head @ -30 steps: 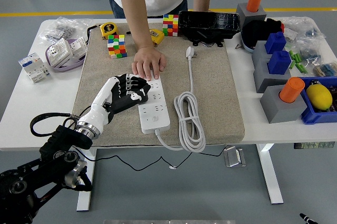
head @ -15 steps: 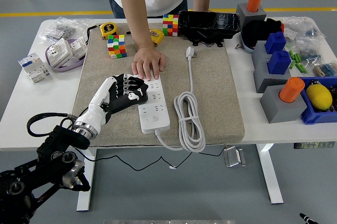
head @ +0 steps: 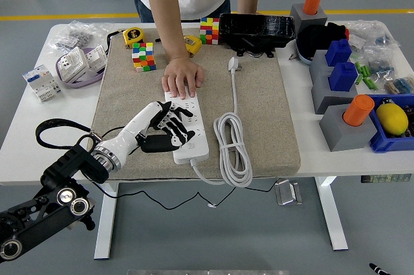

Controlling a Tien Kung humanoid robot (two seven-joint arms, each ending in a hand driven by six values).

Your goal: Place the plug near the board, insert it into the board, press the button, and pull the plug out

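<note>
Board (head: 189, 132), a white power strip, lies lengthwise near the middle of the tan mat (head: 272, 120), its far end pinned under a person's hand (head: 183, 79) that presses flat on it with fingers spread. The left hand (head: 169, 130) now lies over the strip's left side and middle; half a second ago it sat a little farther back and to the left, at the strip's left edge near the person's hand. Its forearm has also swung lower, and the black arm at the lower left has dropped toward the picture's corner. The fingers (head: 182, 130) are spread loosely across the strip's face and hold a black charger block; which socket or button they touch cannot be told. The strip's own plug (head: 233, 63) rests unplugged on the mat near its far edge, right of the person's hand and apart from the strip, exactly where it lay before. Its cord (head: 231, 145) runs down to a coil beside the strip's right side and joins the strip's near end. The person's hand, strip and coil have not shifted. No right arm shows.
</note>
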